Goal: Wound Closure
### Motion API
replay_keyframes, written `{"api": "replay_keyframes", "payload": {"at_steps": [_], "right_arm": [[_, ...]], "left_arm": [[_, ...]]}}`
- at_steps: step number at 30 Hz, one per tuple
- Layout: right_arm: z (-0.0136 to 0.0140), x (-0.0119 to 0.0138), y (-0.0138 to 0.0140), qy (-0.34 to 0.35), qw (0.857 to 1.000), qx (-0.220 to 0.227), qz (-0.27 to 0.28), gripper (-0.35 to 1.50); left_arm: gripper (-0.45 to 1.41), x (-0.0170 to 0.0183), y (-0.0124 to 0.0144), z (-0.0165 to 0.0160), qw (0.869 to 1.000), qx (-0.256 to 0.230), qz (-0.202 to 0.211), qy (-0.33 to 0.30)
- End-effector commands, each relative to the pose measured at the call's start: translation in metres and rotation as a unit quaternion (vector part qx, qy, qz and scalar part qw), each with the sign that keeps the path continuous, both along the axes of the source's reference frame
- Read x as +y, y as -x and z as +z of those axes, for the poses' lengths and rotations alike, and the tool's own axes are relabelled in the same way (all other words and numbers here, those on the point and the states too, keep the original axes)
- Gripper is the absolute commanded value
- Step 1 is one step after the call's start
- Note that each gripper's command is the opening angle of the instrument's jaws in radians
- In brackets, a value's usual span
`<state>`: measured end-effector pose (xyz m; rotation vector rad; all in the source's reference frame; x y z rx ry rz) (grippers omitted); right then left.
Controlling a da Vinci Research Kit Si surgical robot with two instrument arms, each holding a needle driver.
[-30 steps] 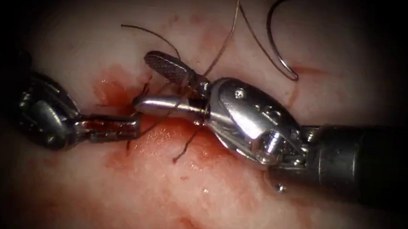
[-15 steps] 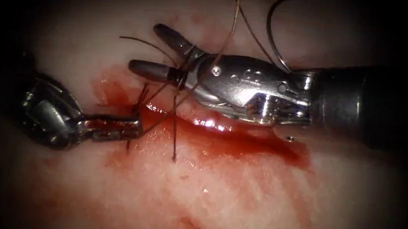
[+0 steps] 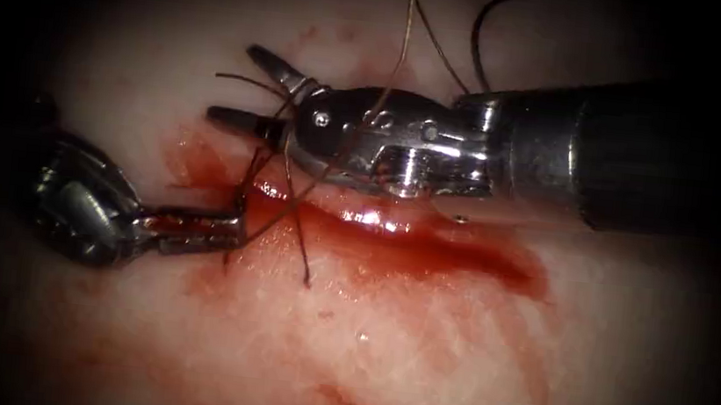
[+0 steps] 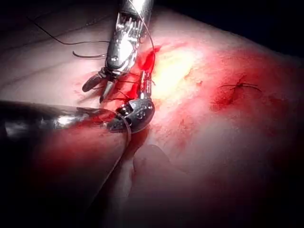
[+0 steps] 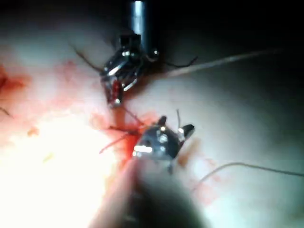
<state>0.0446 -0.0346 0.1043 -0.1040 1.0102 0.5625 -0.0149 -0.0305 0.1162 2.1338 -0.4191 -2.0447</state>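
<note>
Needle point(image 3: 480, 38) lies free; left hand point(image 3: 233, 226) clamps thread point(image 3: 264, 213); right hand point(image 3: 235, 84) gapes, empty.

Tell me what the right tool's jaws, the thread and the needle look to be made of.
Right tool: polished metal, by its bright glints; jaws open, holding nothing. Thread: thin dark strand, probably synthetic or silk; its look leaves that open. Needle: slim dark curved wire, likely steel, lying free on the tissue beyond the cut. Left tool: metal too, jaws shut on the thread.

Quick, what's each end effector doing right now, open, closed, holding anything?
Left end effector: closed on the thread beside the cut.
Right end effector: open, holding nothing; thread lies across it.
</note>
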Motion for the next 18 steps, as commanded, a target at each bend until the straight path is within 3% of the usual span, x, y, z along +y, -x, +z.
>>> {"api": "replay_keyframes", "payload": {"at_steps": [1,2,12,18], "right_arm": [[0.0002,0.0001,-0.0008,-0.003,1.000,0.001,-0.006,-0.16],[0.0002,0.0001,-0.0008,-0.006,1.000,0.002,-0.013,-0.35],[-0.0023,-0.0011,0.0006,0.019,0.999,-0.018,-0.034,-0.35],[-0.0043,-0.0035,0.0022,0.021,0.999,-0.014,-0.034,-0.35]], "left_arm": [[-0.45,-0.0003,0.0005,0.0006,1.000,0.000,0.000,-0.001],[-0.45,-0.0003,0.0005,0.0006,1.000,0.000,0.000,-0.001],[-0.45,-0.0001,0.0003,0.0006,1.000,0.003,-0.001,-0.005],[-0.45,0.0017,-0.0005,0.0010,0.999,0.014,-0.011,-0.030]]}}
